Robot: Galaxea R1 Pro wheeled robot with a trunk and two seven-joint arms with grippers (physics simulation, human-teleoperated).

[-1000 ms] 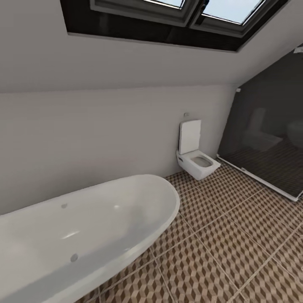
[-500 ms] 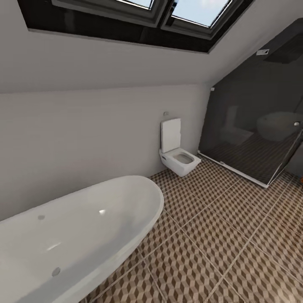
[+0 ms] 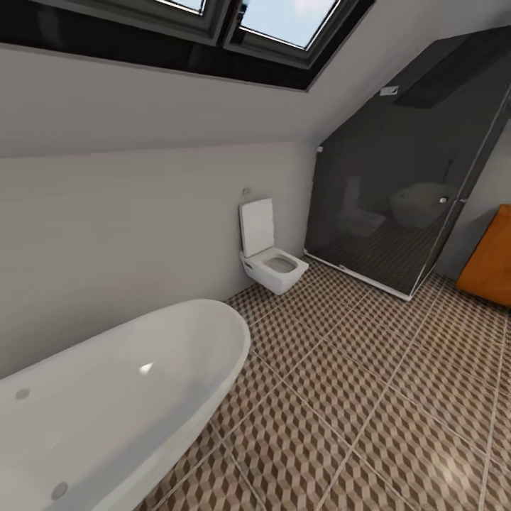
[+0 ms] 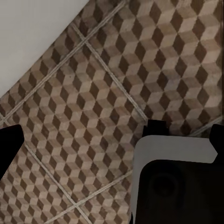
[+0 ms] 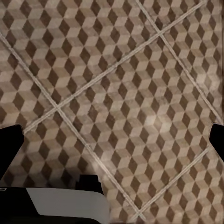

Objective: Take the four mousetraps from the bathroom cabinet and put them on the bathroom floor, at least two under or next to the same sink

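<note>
orange cabinet (image 3: 490, 259) stands upright at the far right on the bathroom floor (image 3: 369, 397); both end effectors are open and empty

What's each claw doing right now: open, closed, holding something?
Left claw: open, empty, over the floor.
Right claw: open, empty, tiles between its fingertips.
</note>
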